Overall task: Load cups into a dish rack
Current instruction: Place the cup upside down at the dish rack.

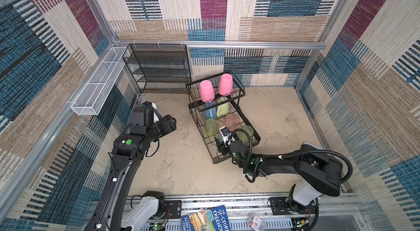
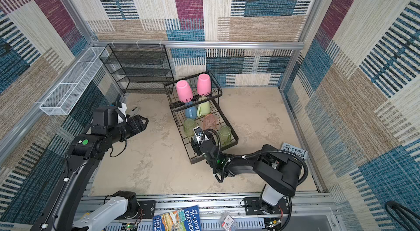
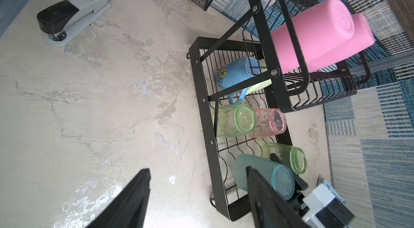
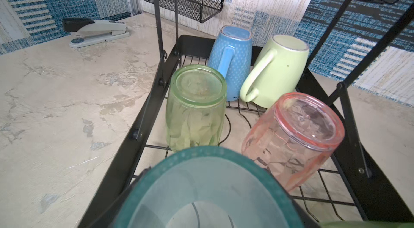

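The black wire dish rack (image 1: 228, 160) stands at the table's back middle. Two pink tumblers (image 1: 206, 91) stand upside down in its upper basket. On the lower tray stand a blue mug (image 4: 230, 63), a pale-green mug (image 4: 280, 70), two clear-green tumblers (image 4: 195, 108) and a clear-pink tumbler (image 4: 295, 135), all bottom up. My right gripper (image 4: 205, 166) is over the tray's near end, shut on the inverted teal tumbler (image 3: 268, 168), whose mouth rests on the wires. My left gripper (image 3: 197, 169) hangs open and empty above bare table, left of the rack.
A grey and black stapler (image 3: 74, 18) lies at the back left of the table. A black mesh shelf unit (image 1: 156, 68) stands against the back wall, and a white mesh basket (image 1: 100, 82) hangs on the left wall. Books (image 1: 206, 218) lie at the front rail.
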Motion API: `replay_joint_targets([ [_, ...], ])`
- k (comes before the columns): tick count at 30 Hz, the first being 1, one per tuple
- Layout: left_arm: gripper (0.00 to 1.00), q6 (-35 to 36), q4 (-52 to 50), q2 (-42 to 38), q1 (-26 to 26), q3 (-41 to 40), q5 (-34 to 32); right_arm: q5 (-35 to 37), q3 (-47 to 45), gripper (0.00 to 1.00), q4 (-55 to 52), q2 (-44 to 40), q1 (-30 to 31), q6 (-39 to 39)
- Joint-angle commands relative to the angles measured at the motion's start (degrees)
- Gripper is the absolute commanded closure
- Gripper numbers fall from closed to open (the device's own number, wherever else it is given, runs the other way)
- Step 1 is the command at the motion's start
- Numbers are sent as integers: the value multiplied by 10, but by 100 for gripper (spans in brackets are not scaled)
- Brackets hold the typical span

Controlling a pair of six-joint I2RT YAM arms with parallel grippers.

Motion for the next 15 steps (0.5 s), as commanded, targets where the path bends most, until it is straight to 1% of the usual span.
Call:
replay_joint_targets([
  [1,28,5,14,-4,3,-4,0,14,-5,35,84,17,1,-13],
  [3,28,4,15,-5,5,-5,-1,13,-7,34,97,25,1,-10],
  [15,28,0,19,-5,11,-11,-10,-3,-7,18,105,47,1,1],
])
